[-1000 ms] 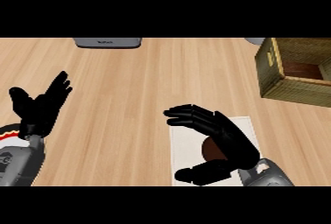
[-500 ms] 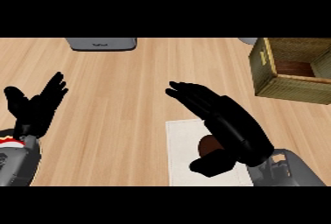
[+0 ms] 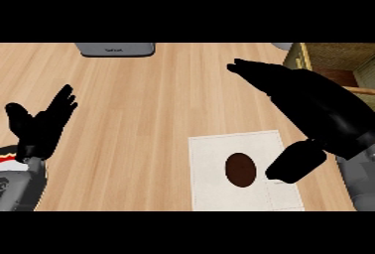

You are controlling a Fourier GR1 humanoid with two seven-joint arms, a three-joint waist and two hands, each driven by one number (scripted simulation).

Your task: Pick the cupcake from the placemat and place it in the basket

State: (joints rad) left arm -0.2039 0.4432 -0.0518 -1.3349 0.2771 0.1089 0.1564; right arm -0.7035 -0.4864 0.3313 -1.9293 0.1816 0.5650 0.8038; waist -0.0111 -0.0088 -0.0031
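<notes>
the cupcake sits on the white placemat at the near right of the table, so nothing of the task looks done yet: the grasp, the lift and the carry to the basket at the far right edge are all left. the right hand hangs above the mat's right side, fingers stretched out straight and thumb low beside the cupcake, holding nothing. the left hand rests open at the near left, fingers up. the table is pale wood planks, with a grey box-like thing at the far edge; little else of the room shows.
</notes>
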